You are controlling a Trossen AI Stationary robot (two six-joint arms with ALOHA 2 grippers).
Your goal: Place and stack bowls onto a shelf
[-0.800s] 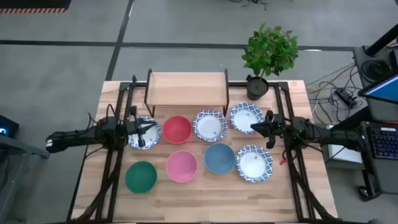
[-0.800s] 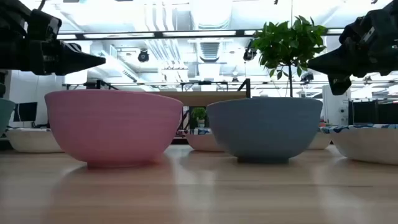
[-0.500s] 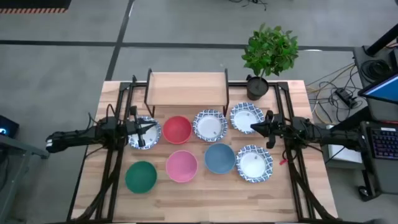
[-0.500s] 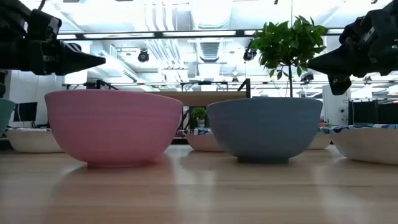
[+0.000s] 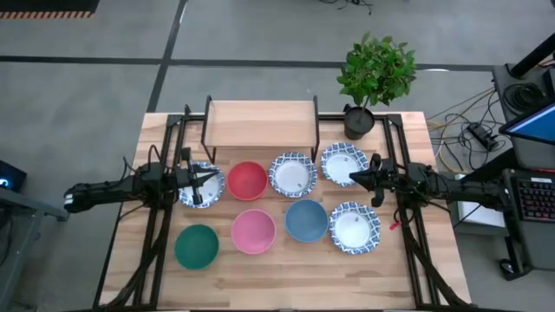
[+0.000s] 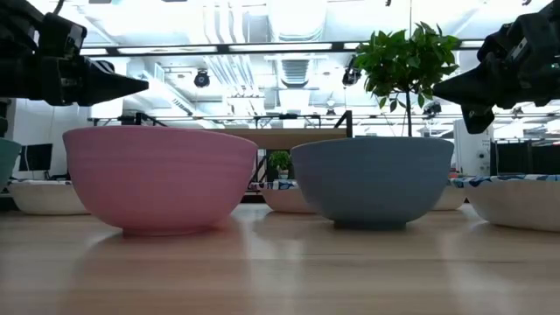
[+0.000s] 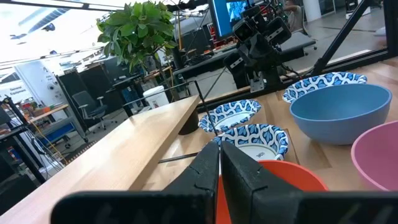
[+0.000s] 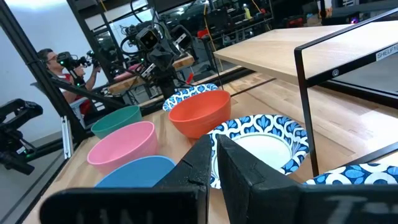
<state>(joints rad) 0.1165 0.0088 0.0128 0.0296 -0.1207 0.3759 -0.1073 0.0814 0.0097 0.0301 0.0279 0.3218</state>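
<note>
- The left pincer (image 5: 211,178) hangs over the patterned bowl at the left end of the back row (image 5: 201,185), its two fingers drawn together with only a thin slit between them and nothing held.
- The right pincer (image 5: 354,176) hangs at the right edge of the rightmost back-row patterned bowl (image 5: 343,163), fingers likewise drawn narrow and holding nothing.
- Between those two bowls in the back row sit the red bowl (image 5: 247,180) and another patterned bowl (image 5: 292,174); each one shows a bare inside.
- The front row, from the left arm's side, holds the green bowl (image 5: 196,246), the pink bowl (image 5: 253,230), the blue bowl (image 5: 306,219) and a fourth patterned bowl (image 5: 354,227), all upright, each standing alone, none nested.
- In the low view the pink and blue bowls stand side by side, apart, on the table (image 5: 286,269).
- The shelf (image 5: 260,124) stands at the back edge of the table behind the back row, its light-wood board bare.
- A potted plant (image 5: 375,76) stands just beside the shelf at the back right corner.
</note>
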